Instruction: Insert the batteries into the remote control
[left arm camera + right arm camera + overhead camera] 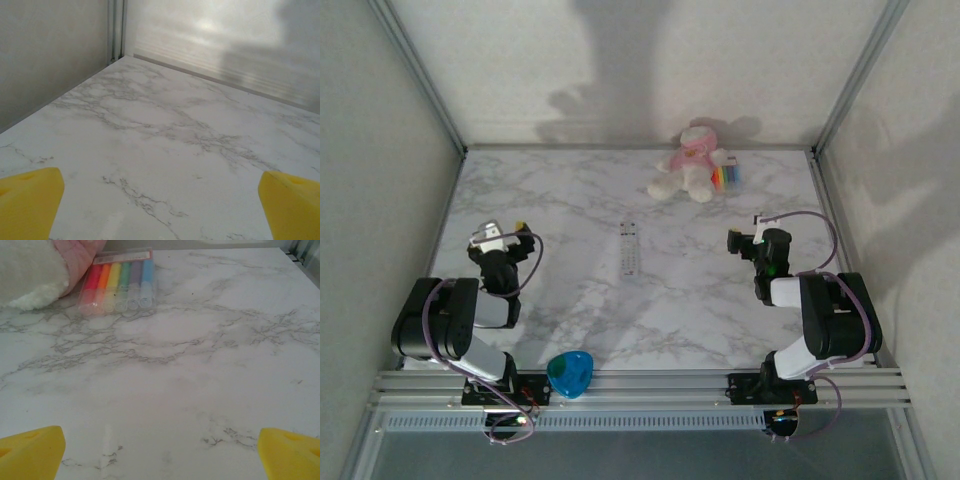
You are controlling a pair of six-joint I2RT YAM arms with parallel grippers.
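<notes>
The remote control, a slim white-grey bar with rows of small buttons, lies lengthwise on the marble table near its middle. My left gripper hovers to the remote's left, a good gap away. It is open, its yellow fingertips spread wide over bare marble, with the left gripper holding nothing. My right gripper stands to the remote's right, also open and empty, and the right gripper faces the back of the table. The batteries are out of view.
A white and pink plush toy sits at the back, with a pack of rainbow markers beside it. A blue bowl-like item rests at the front rail between the arm bases. Walls close in the table on three sides.
</notes>
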